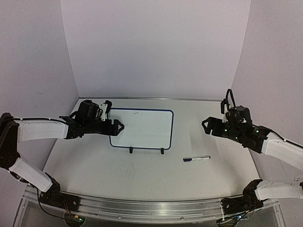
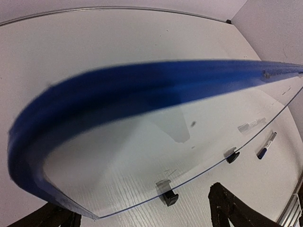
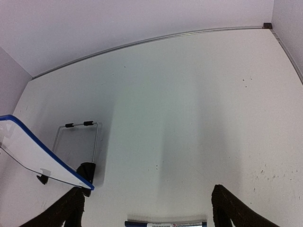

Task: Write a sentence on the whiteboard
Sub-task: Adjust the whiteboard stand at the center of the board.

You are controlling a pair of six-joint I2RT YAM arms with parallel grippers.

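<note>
Top external: white table (image 1: 142,177) between pale walls (image 1: 156,47) bears the whiteboard (image 1: 142,128)

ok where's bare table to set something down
Widest: the near table strip in front of the whiteboard, left of the marker pen. Also between whiteboard and right claw. Crowded at the whiteboard's left edge, by the left claw.

The white bench (image 1: 118,170) carries 2 things: the whiteboard (image 1: 142,128), standing on its 2 black clip feet (image 1: 131,151), and a marker pen (image 1: 197,159) lying flat nearby.
</note>
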